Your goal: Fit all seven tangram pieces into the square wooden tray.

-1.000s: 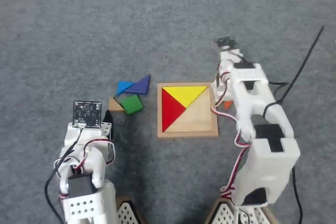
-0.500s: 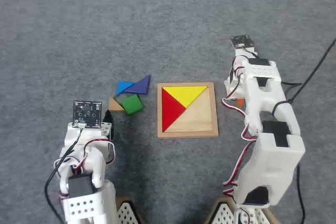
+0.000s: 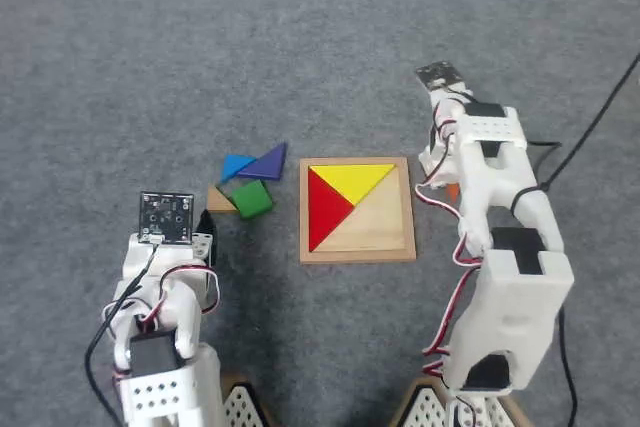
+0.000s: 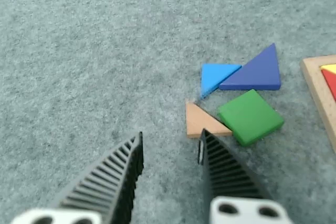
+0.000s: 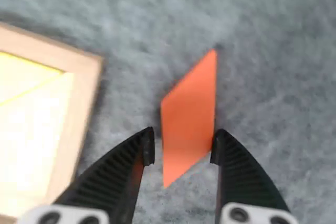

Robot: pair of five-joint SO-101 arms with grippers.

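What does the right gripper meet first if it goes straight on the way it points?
The orange parallelogram, flat on the carpet beside the wooden tray. It lies between the open fingers of the right gripper in the wrist view; how high the tips are above it is unclear.

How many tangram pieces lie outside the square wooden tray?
5. Light blue triangle, dark blue triangle, green square, tan triangle grouped beside the tray; orange parallelogram at the right gripper.

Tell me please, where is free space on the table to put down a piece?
Free: the grey mat beyond the tray, and the tray's bare wood beside the red triangle. Crowded: around the green square, near the left gripper, and right of the tray, where the right gripper straddles the orange piece.
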